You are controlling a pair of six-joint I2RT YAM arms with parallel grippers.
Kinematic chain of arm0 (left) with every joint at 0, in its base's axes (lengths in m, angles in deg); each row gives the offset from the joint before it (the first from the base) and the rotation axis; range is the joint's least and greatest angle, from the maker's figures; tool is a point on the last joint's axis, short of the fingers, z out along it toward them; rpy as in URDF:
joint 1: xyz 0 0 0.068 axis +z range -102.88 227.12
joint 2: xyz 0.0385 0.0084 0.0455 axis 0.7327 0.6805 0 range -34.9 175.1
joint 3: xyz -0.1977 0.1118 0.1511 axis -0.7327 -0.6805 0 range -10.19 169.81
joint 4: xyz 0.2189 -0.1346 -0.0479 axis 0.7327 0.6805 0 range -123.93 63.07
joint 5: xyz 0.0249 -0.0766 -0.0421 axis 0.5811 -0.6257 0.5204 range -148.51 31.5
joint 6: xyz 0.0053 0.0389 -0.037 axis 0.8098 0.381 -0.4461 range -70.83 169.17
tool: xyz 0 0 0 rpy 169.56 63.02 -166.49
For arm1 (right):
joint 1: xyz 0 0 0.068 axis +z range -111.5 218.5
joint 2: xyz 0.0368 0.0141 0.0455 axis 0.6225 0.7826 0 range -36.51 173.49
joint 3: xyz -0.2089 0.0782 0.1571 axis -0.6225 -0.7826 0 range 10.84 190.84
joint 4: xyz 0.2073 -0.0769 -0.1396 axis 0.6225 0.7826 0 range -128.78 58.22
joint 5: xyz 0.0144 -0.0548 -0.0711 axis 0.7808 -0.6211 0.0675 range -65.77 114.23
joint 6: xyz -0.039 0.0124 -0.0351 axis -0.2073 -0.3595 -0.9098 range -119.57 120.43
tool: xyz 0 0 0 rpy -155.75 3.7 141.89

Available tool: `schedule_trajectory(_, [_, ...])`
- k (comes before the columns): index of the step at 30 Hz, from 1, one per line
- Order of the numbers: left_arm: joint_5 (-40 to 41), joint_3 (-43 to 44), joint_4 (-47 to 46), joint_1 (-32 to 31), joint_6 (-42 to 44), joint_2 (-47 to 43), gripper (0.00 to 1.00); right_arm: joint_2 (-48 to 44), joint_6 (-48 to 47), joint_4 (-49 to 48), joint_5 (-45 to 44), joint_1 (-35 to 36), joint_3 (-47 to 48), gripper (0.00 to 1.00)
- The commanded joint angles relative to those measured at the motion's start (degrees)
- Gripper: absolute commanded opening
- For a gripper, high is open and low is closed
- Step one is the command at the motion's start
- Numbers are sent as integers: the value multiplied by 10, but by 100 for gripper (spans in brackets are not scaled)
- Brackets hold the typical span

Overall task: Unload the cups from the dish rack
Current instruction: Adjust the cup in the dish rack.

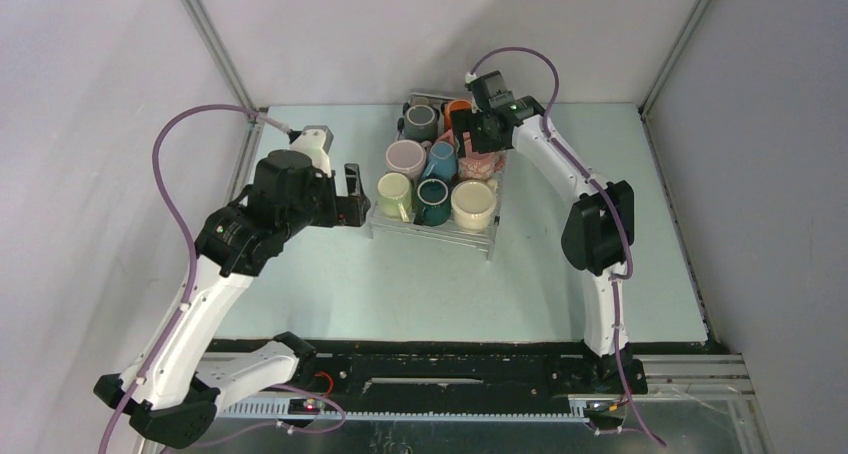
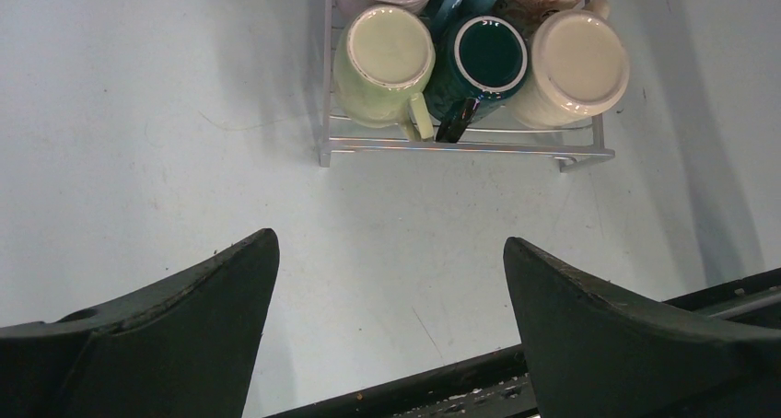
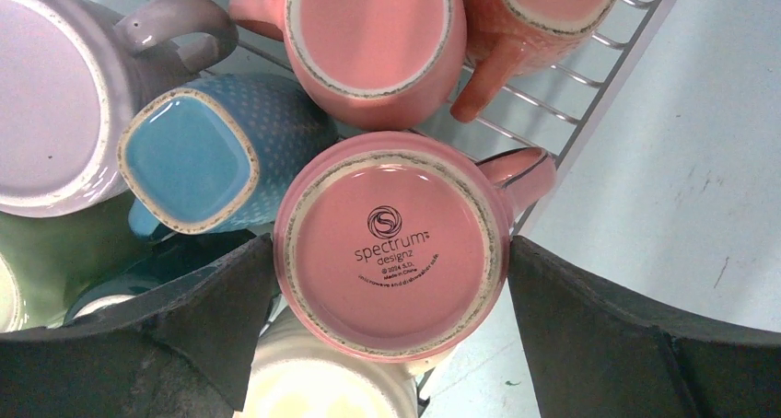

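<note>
The dish rack (image 1: 432, 231) sits on the surface (image 1: 380, 294) in the upper centre of the top view with the cups (image 1: 473, 204) all packed on it bottom-up and none showing outside it, so I judge the unloading not yet begun, with every cup left to move. The right fingers (image 3: 599, 335) stand wide apart either side of a pink cup (image 3: 391, 243) on the rack's right side, closed on nothing, which reads as a first pick being lined up. The left fingers (image 2: 184, 335), equally wide and empty, hang over bare surface left of the rack, near the pale green cup (image 2: 382, 59).
</note>
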Motion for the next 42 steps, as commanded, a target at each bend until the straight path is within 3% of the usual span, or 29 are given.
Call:
schedule_trajectory(1, [-8, -7, -20, -3, 1, 1, 100, 9, 30, 6, -16, 4, -19, 100])
schedule_trajectory(13, [-6, -10, -24, -3, 4, 1, 100, -30, 131, 1, -115, 32, -32, 95])
schedule_trajectory(20, [-5, -15, -24, -4, 8, -3, 100, -43, 185, -17, -126, 41, -61, 100])
schedule_trajectory(42, [-10, -22, -31, -3, 14, -4, 100, -66, 166, -13, -94, 35, -27, 100])
